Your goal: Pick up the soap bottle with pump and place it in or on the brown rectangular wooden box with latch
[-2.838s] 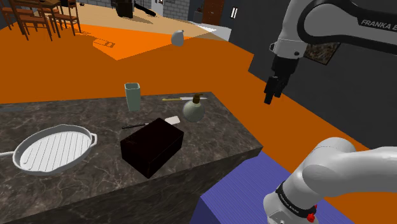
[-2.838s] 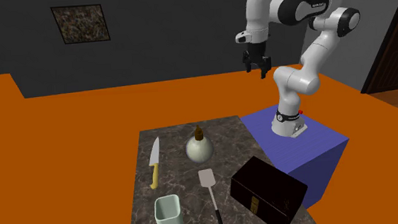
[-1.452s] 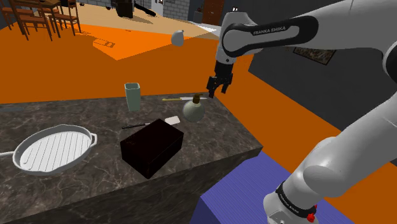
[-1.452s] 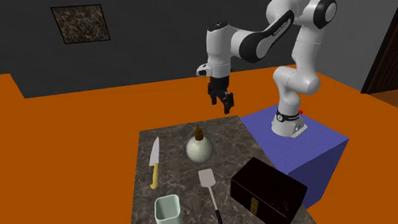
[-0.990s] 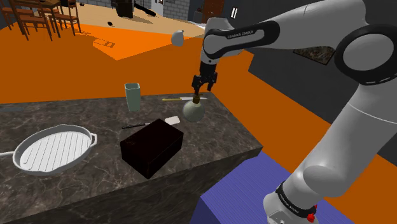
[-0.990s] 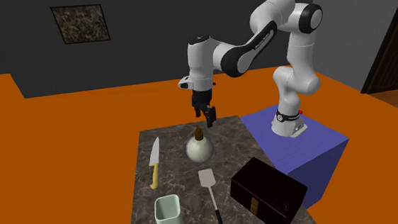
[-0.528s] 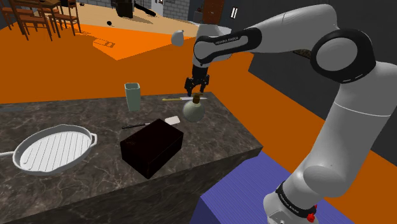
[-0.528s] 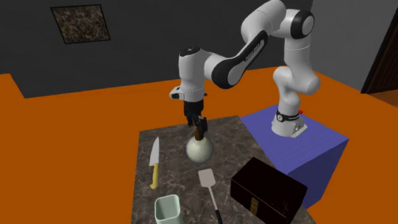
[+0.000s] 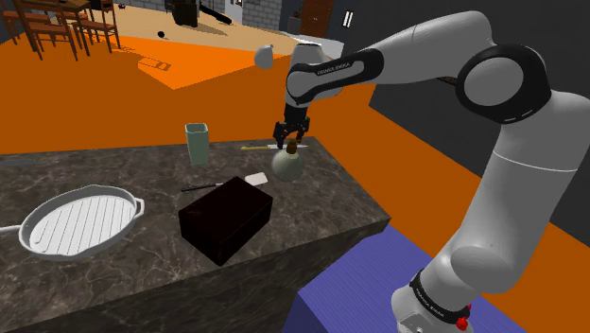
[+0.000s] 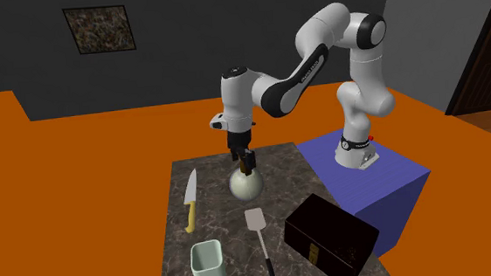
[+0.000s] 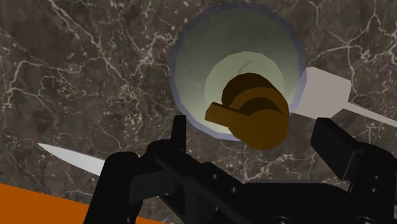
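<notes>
We are working over a dark marbled counter (image 9: 95, 180), with our white arm (image 9: 416, 47) reaching across it. The dark brown box (image 9: 225, 218) is sitting near the counter's front edge. Well apart from it, the round pale soap bottle (image 9: 287, 164) is standing upright by the far corner. Our fingers (image 11: 334, 143) are hovering just above its brown pump (image 11: 251, 114), spread to either side and gripping nothing.

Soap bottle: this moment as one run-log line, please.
phase: pre-grasp | gripper open around pump | soap bottle upright on counter | box shut
</notes>
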`<action>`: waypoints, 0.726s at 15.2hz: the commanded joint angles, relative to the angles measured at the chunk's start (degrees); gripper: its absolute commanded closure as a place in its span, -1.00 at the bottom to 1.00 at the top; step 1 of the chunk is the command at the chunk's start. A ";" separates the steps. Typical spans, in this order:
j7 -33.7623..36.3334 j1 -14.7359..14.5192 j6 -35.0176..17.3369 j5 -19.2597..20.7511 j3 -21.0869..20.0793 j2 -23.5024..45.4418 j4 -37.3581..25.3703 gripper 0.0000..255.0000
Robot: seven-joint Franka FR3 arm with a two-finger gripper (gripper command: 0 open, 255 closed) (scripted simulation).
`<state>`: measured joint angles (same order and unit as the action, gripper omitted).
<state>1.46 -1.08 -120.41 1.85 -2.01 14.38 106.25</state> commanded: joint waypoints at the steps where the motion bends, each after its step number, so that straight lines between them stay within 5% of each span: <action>1: 0.00 0.00 -0.04 0.00 0.00 0.01 0.01 -1.00; 3: 0.00 0.00 -0.03 0.00 0.00 0.01 0.01 -1.00; 4: 0.00 0.00 -0.03 0.00 0.00 0.01 0.01 1.00; 11: 0.00 0.00 -0.03 0.00 0.00 0.01 0.01 1.00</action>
<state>1.46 -1.08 -120.44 1.85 -2.01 14.38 106.26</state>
